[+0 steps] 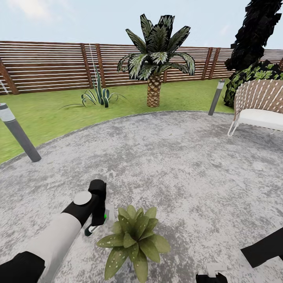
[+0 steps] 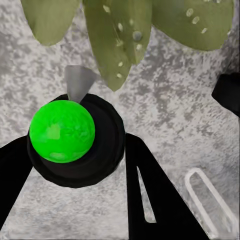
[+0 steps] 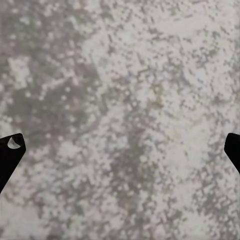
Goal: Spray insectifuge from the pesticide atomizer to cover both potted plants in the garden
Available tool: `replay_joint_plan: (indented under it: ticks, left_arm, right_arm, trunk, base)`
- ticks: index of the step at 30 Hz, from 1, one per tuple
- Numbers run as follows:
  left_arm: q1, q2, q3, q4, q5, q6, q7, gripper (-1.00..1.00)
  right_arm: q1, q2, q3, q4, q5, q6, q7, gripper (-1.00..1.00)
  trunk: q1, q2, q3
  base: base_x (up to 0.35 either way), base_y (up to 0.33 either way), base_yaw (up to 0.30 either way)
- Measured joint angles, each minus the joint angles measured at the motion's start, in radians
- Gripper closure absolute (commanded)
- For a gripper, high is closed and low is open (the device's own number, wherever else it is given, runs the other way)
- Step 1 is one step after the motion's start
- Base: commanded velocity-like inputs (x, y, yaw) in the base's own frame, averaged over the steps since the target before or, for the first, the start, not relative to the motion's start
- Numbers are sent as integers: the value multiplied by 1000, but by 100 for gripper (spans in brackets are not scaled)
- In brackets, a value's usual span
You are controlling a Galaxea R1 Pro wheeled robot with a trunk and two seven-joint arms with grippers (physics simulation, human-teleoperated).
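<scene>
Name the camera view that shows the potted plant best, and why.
Head view: the potted plant appears as a whole rosette on the paving beside the left gripper. The left wrist view catches a few droplet-speckled leaves; the right wrist view faces bare paving.

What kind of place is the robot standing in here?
A fenced garden, it seems: a green lawn with a palm, ringed by a brown slat fence, and a potted plant on grey paving.

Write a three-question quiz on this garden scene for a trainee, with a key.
1. True or false: the left gripper holds the pesticide atomizer beside a potted plant.
2. What lies below the right gripper? A. grass B. grey paving C. a bench seat
3. Fill in: the right gripper is ___.
Key: 1 true; 2 B; 3 open.
</scene>
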Motion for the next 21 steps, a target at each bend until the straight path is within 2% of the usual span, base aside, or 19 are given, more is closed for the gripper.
replay_joint_plan:
  ticks: [3,4,6,9,15,21]
  left_arm:
    - [-98,-4,4,-16,7,13,0,100]
    - [-105,-9,4,-17,6,12,0,100]
    - [-143,-50,1,-18,0,8,0,100]
    - [-171,-103,-3,-5,0,7,0,100]
    - [-164,-107,-33,-2,2,7,0,100]
    - [-159,-98,-42,8,0,6,0,100]
  right_arm:
    - [0,0,-1,0,0,0,0,-100]
    - [0,0,0,0,0,0,0,-100]
    - [0,0,-1,0,0,0,0,-100]
    - [0,0,-1,0,-1,0,0,-100]
    - [0,0,-1,0,-2,0,0,-100]
    - [0,0,-1,0,-2,0,0,-100]
  trunk:
    - [0,0,0]
    - [0,0,0]
    - [0,0,0]
    - [0,0,0]
    - [0,0,0]
    - [0,0,0]
  base:
    - [0,0,0]
    - [0,0,0]
    - [0,0,0]
    - [0,0,-19]
    - [0,0,-223]
    - [54,0,-42]
